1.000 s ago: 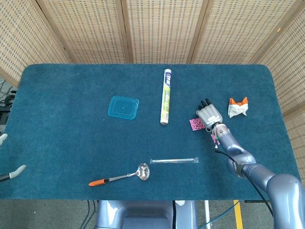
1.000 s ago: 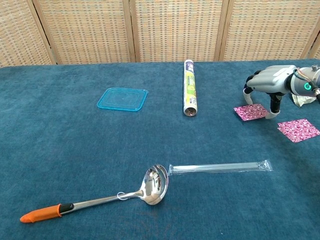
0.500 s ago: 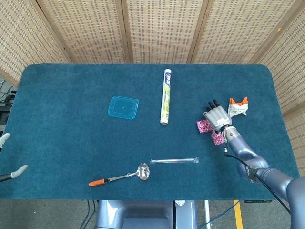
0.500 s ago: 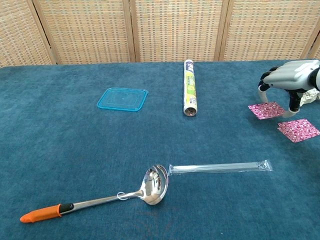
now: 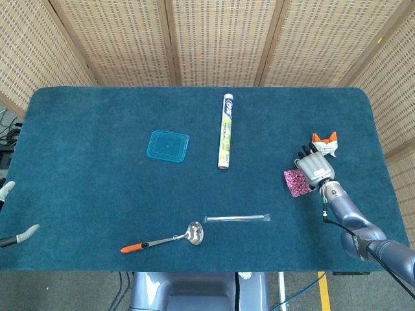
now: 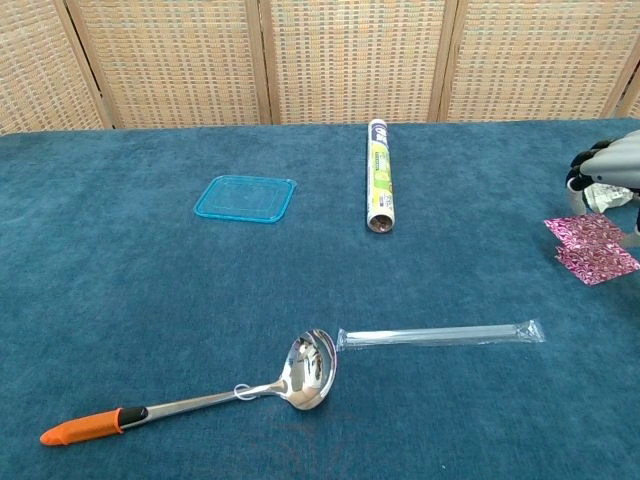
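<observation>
R hand (image 5: 316,167) carried pink sheet (image 5: 296,182) rightward over 2nd one — thumb and fingers holding it; L hand (image 5: 5,193) fingers apart.

Table layout, left to right
Lid (image 5: 168,146) left of roll (image 5: 225,130); ladle (image 5: 164,241) and sleeve (image 5: 237,218) in front; sachets (image 5: 297,182) far right, at right hand (image 5: 316,168).
</observation>
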Controlling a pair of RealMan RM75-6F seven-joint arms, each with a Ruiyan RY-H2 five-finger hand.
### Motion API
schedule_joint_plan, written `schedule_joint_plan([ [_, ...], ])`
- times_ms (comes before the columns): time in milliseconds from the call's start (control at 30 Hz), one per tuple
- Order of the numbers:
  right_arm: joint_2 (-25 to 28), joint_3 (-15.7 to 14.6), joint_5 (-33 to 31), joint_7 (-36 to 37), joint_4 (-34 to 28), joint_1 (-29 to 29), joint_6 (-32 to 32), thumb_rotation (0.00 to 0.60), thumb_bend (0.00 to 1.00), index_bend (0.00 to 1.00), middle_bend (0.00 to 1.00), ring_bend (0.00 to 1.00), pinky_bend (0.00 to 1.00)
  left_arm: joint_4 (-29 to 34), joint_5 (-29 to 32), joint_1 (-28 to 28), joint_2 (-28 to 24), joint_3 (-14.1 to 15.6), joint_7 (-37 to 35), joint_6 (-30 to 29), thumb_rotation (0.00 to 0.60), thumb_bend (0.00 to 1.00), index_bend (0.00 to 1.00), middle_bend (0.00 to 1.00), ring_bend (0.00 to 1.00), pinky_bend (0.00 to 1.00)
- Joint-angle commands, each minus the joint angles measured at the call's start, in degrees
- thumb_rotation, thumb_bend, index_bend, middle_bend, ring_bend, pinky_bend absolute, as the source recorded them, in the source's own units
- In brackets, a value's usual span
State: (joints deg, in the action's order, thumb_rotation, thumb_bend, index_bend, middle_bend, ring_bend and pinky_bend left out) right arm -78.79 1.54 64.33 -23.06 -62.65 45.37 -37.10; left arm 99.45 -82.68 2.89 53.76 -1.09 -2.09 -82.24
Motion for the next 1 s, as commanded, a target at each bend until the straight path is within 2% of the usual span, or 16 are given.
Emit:
schedule_joint_plan([
  [33, 0.0, -0.2, 0.4, 0.4, 0.1, -0.3, 0.0, 0.600, 0.26, 0.51, 0.20, 0.00, 0.00, 0.1, -0.1, 0.0, 0.0, 0.0, 0.1, 0.0, 0.202, 0.00, 0.02, 0.00, 0.00, 0.00],
  [300, -0.9, -0.5, 1.3, 1.7, 1.7, -0.4, 0.9, 0.600, 0.26, 0.51, 0.20, 0.00, 0.00, 0.2, 0.0, -0.2, 0.0, 0.1, 0.2, -0.3, 0.201, 0.00, 0.02, 0.00, 0.00, 0.00],
  [500, -1.2, -0.5, 1.8, 2.3, 2.6, -0.4, 1.3, 0.600, 0.26, 0.44, 0.18, 0.00, 0.00, 0.1, 0.1, -0.3, -0.1, 0.2, 0.1, -0.4, 0.202, 0.00, 0.02, 0.00, 0.00, 0.00],
  [700, -1.3, -0.5, 2.2, 2.8, 2.9, -0.5, 1.5, 0.600, 0.20, 0.39, 0.16, 0.00, 0.00, 0.1, 0.0, -0.4, -0.1, 0.2, 0.1, -0.5, 0.201, 0.00, 0.02, 0.00, 0.00, 0.00],
  [1000, -1.1, -0.3, 2.4, 3.3, 3.2, -0.8, 1.7, 0.600, 0.18, 0.37, 0.15, 0.00, 0.00, 0.2, 0.0, -0.5, -0.1, 0.2, 0.2, -0.7, 0.201, 0.00, 0.02, 0.00, 0.00, 0.00],
])
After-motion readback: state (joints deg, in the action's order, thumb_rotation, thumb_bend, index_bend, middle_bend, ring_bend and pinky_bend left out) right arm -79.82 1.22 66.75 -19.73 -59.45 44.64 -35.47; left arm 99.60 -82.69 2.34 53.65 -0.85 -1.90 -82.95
